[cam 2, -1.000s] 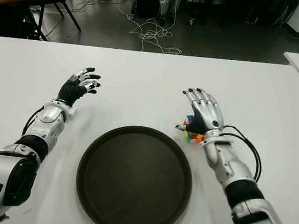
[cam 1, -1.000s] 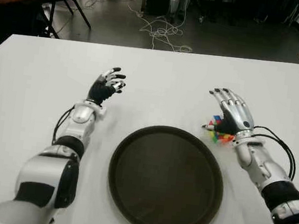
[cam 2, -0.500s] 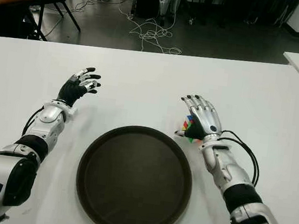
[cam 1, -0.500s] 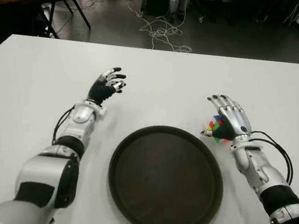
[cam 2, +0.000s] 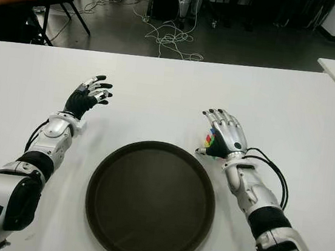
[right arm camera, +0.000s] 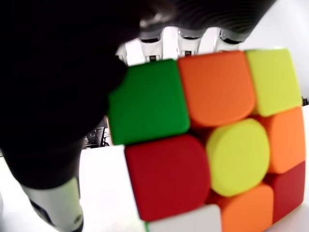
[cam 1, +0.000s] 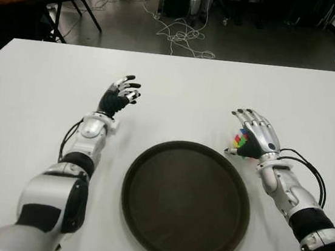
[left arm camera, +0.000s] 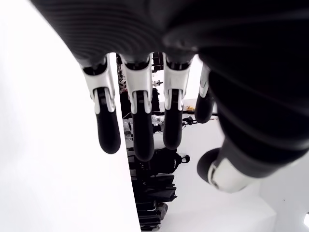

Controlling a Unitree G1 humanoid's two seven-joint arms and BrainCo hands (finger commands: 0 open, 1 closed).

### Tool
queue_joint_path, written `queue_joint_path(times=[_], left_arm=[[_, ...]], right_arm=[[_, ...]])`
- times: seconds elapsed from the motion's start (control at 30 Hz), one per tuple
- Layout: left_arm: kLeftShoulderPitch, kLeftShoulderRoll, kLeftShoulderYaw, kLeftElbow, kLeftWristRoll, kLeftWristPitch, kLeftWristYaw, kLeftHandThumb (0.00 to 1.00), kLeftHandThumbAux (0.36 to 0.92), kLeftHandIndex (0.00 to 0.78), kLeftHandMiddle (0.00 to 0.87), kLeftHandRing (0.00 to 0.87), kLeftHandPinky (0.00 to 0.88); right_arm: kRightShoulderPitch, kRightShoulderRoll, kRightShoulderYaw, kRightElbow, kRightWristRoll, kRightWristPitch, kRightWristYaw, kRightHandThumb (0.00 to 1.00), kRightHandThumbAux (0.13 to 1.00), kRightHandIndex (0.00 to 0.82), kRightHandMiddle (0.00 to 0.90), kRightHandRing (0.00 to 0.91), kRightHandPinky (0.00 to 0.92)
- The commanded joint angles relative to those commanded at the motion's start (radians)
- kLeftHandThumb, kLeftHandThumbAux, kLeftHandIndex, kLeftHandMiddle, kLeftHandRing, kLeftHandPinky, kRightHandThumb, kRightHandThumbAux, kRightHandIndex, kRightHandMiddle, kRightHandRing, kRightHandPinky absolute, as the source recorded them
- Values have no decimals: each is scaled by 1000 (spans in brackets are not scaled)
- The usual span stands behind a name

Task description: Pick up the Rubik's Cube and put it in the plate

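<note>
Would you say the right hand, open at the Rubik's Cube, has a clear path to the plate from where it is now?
Probably yes. The right hand is open at the Rubik's Cube just beyond the plate rim on the robot's right. Nothing lies between them, and the open left hand shows beyond the plate's other side.

bare table (cam 1: 190, 91) around plate (cam 1: 185, 201)

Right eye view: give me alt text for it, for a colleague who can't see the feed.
The robot's right hand is open at a Rubik's Cube just beyond the right rim of a round dark plate, which holds nothing, on a white table. Its left hand shows beyond the plate's left side, fingers open.
</note>
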Motion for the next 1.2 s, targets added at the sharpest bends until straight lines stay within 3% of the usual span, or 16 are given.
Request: queue_joint_path(times=[0.6,1.2], left_arm=[[1,5,-3,0,2,-3,-1,259,708,166,269,299,336],[1,8,-11,0,8,-4,3,254,726,161,257,284,327]], right_arm=[[66,-24,-4,-105,0,46,32,0,787,0,0,0,65],[85,-32,-11,-116,3,54,17,0,785,0,0,19,90]])
